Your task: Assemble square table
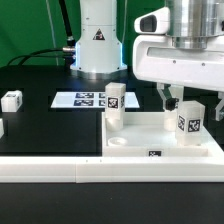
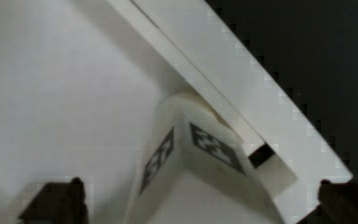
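The square table top [image 1: 150, 138], a white slab with a raised rim, lies flat on the black table. One white tagged leg [image 1: 115, 103] stands upright at its corner on the exterior view's left. A second tagged leg [image 1: 190, 121] stands at the corner on the exterior view's right. My gripper [image 1: 190, 103] hangs just above this second leg, jaws open and wide apart. In the wrist view the leg [image 2: 194, 150] stands against the slab's rim [image 2: 211, 60], between my open gripper [image 2: 195, 206] fingertips, which do not touch it.
A loose white leg [image 1: 11, 99] lies on the exterior view's left, and another [image 1: 1, 128] is cut off by that edge. The marker board [image 1: 80, 98] lies behind the slab. A long white rail [image 1: 100, 172] runs along the front. The robot base [image 1: 98, 45] stands at the back.
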Robot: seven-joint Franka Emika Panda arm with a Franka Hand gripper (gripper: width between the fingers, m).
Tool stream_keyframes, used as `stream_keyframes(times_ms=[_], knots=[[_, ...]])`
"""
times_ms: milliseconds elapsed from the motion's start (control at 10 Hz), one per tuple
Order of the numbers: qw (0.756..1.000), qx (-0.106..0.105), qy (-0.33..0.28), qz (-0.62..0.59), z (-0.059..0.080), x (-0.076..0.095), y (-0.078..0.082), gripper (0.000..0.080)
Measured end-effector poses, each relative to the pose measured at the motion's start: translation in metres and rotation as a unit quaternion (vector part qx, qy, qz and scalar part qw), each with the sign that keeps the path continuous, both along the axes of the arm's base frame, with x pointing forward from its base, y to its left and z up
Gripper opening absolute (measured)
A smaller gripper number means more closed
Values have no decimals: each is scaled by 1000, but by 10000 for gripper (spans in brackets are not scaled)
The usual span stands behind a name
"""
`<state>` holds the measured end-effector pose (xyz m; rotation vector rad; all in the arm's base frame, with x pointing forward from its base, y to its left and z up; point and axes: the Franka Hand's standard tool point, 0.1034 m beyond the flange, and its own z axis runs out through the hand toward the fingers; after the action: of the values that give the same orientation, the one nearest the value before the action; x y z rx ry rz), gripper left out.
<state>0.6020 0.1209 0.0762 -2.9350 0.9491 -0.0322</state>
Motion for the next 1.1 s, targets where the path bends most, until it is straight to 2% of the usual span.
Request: stream_keyframes(times_ms=[400, 700, 1100], knots=[[988, -14, -6, 153, -1, 1, 1, 649], [968, -21, -8, 251, -2, 0, 0, 649], [929, -27, -11, 368, -3, 1, -5, 649]])
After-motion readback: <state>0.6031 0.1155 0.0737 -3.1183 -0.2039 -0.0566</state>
